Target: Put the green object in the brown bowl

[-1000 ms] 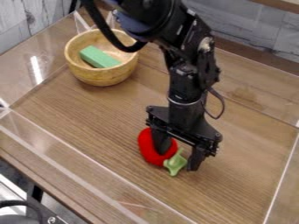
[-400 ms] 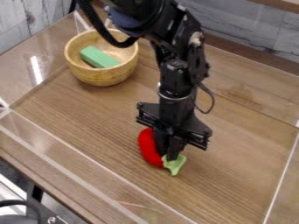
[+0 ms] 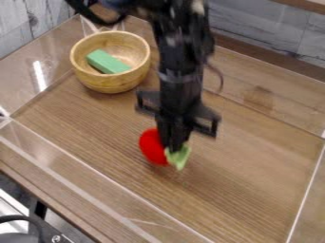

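While pointing straight down, shut tight: hand pinched together on the top of the green object, well apart from the brown bowl, down and to the right of it. Pinched from above, for lifting straight up and later over the bowl's thick wall. Too blurred to show the fingers one by one. Seems to hang just off the worktop, but cannot tell for sure.

Touching the green object, on the side nearer the bowl: a round red vegetable. Cannot tell whether joined to the green object or only pressed against it. If joined, likely to come along for the ride.

Farther out, up and to the left of the hand: the brown bowl, upright and open at the top, good for dropping things into. Inside the bowl, lying flat: a pale green block, with room left beside it.

Between the hand and the bowl: only bare wooden worktop, so nothing to bump into on the way.

Next, by the look of it: up, across to above the bowl, then fingers apart. Best not to let go early, or down onto the wood, short of the bowl.
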Controlling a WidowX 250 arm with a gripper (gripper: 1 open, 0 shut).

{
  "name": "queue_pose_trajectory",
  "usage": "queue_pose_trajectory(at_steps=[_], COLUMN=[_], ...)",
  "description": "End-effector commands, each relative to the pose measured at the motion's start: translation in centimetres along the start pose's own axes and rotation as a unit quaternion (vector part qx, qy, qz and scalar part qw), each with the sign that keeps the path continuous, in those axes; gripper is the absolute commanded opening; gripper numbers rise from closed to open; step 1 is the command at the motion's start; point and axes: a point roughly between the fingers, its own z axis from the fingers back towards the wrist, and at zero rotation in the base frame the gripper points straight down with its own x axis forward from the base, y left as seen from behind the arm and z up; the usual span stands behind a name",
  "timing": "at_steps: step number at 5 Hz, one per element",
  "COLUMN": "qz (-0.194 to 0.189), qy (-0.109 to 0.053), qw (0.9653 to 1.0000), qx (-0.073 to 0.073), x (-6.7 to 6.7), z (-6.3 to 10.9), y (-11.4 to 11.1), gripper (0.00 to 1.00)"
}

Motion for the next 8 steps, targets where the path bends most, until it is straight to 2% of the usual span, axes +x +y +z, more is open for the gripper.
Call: queue_pose_trajectory(at_steps=[1,2,8], qz=[0.014,0.022,0.021], qy=[-0.040,-0.046,-0.046], qw=[0.9990,0.9985,0.9982], qx=[-0.016,-0.021,-0.031], x=[1.5,1.9,1.5], z=[4.0,4.6,5.2], y=[1.0,1.5,0.3], gripper=[0.00,0.00,0.00])
